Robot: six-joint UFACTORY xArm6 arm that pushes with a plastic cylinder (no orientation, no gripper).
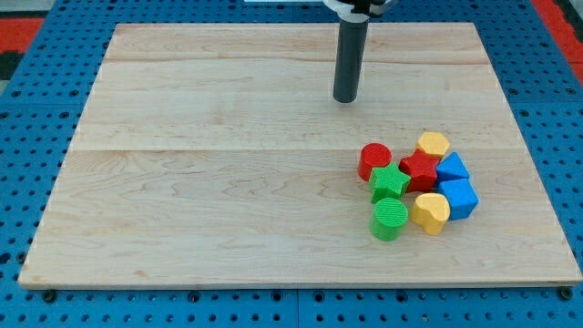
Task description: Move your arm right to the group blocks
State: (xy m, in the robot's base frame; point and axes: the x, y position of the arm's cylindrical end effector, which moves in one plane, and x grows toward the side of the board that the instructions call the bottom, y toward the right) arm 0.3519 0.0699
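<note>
My tip (345,98) rests on the wooden board (209,182), above and a little left of the group of blocks, with a clear gap to it. The group sits at the view's lower right. It holds a red cylinder (373,160), a green star (390,182), a red star (420,169), a yellow hexagon block (434,145), a blue triangle-like block (452,168), a blue cube (459,198), a yellow heart-like block (430,211) and a green cylinder (389,220). The blocks touch one another in a tight cluster.
The board lies on a blue perforated table (36,109). A red patch (560,18) shows at the view's top right corner, another at the top left.
</note>
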